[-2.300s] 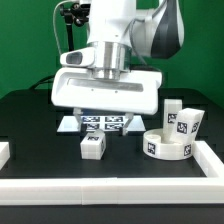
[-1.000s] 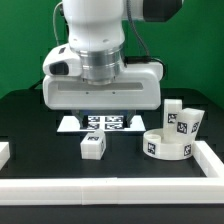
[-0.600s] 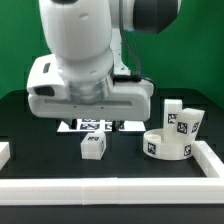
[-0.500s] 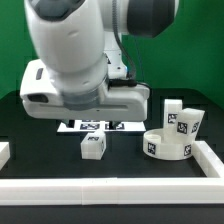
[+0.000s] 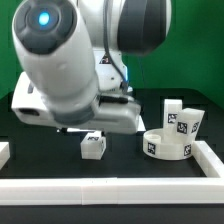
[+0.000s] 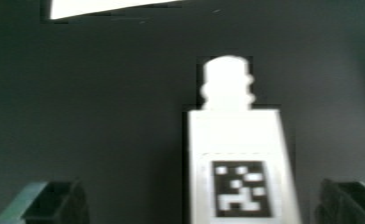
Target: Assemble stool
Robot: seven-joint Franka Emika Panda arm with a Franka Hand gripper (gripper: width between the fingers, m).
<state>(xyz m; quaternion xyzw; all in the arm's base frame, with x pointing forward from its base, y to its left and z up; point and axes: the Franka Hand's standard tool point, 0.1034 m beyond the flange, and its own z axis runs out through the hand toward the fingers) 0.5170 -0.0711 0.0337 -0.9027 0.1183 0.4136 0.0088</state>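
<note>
In the wrist view a white stool leg (image 6: 234, 150) with a round peg at one end and a black-and-white tag lies on the black table. It sits between the two dark fingertips of my gripper (image 6: 200, 200), which is open and not touching it. In the exterior view a small tagged leg (image 5: 92, 146) lies on the table just below the arm, whose bulk hides the fingers. The round disc seat (image 5: 165, 147) stands at the exterior view's right, with two more tagged legs (image 5: 184, 120) standing in it.
The marker board (image 6: 126, 6) shows as a white edge beyond the leg's peg in the wrist view; the arm covers it in the exterior view. White border rails (image 5: 110, 190) run along the front and the exterior view's right (image 5: 211, 160).
The arm has swung toward the camera and to the exterior view's left. It now covers the marker board. The leg, seat and other legs have not moved.
</note>
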